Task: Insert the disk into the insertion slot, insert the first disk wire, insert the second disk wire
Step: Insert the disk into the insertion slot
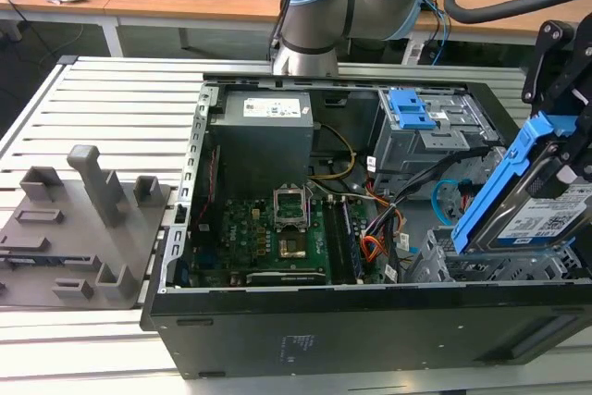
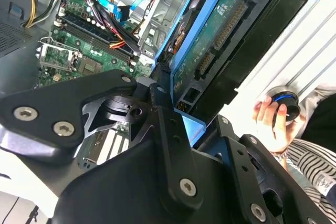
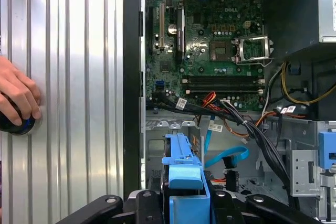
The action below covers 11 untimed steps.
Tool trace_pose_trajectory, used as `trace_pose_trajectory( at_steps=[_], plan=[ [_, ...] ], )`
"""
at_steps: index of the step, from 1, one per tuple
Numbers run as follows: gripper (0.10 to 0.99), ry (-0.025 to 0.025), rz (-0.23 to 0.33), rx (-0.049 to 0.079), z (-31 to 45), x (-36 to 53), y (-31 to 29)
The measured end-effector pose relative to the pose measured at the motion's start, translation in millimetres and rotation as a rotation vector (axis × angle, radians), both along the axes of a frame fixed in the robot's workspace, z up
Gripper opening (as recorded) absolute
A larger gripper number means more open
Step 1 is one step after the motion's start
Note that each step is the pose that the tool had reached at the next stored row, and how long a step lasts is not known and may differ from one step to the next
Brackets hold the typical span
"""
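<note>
The black, pin-jointed metal gripper (image 3: 185,208) hangs almost straight down, its fingers pinching edgewise one flat grey hard drive (image 1: 546,215) with a white label, framed in glossy bright-blue plastic. Just beneath the fingers sits one low, perforated silver sheet-metal cage (image 1: 462,264). Beyond them lie two cables: a thin flat light-blue ribbon (image 3: 227,156) and an orange-red-black wire bundle (image 1: 369,248).

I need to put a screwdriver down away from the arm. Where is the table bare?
Bare table slats lie at the exterior view's left, between the grey fixture plate, the table's far edge and the computer case. Crowded: the case's other end, where the gripper holds the disk over the insertion slot, beside loose wires.
</note>
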<state>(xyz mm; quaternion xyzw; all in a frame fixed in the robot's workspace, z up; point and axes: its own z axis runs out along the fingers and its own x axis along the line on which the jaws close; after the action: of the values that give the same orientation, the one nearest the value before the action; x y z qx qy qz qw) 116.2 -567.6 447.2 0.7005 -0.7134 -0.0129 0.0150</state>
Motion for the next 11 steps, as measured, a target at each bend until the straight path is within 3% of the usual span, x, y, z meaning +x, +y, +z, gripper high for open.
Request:
trace_pose_trajectory(
  at_steps=[9,11],
  plan=[
    [0.369,0.0000,0.000,0.000,-9.3,0.0,0.1],
    [0.369,0.0000,0.000,0.000,-9.3,-1.5,2.8]
  ],
)
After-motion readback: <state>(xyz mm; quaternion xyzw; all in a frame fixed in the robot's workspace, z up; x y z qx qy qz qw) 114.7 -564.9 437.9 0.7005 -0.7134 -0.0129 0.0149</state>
